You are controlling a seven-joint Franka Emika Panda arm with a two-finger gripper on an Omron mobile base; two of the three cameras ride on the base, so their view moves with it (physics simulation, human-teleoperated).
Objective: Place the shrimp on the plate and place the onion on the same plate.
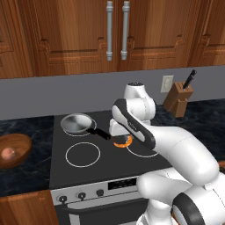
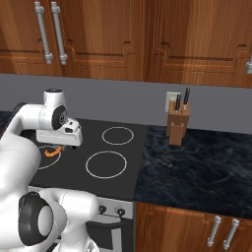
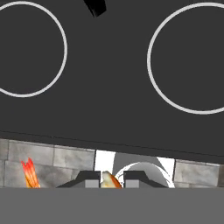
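Observation:
My gripper (image 1: 121, 138) (image 2: 57, 146) hangs over the front right part of the black stove top (image 1: 101, 162) and is shut on the shrimp (image 1: 122, 142) (image 2: 51, 152), a small curved orange piece. In the hand view the shrimp's body (image 3: 110, 180) sits pinched between my gripper's (image 3: 109, 180) fingertips, and its orange tail fans out at the lower left. The onion (image 1: 8, 153), a pinkish-brown ball, lies in the brown wooden bowl (image 1: 19, 143) on the dark counter at the far left. The plate is out of view.
A grey frying pan (image 1: 76, 123) with a black handle (image 3: 95, 6) rests on the back left burner, close to my hand. A wooden knife block (image 1: 178, 99) (image 2: 177, 123) stands on the counter to the right of the stove. Wooden cabinets hang above.

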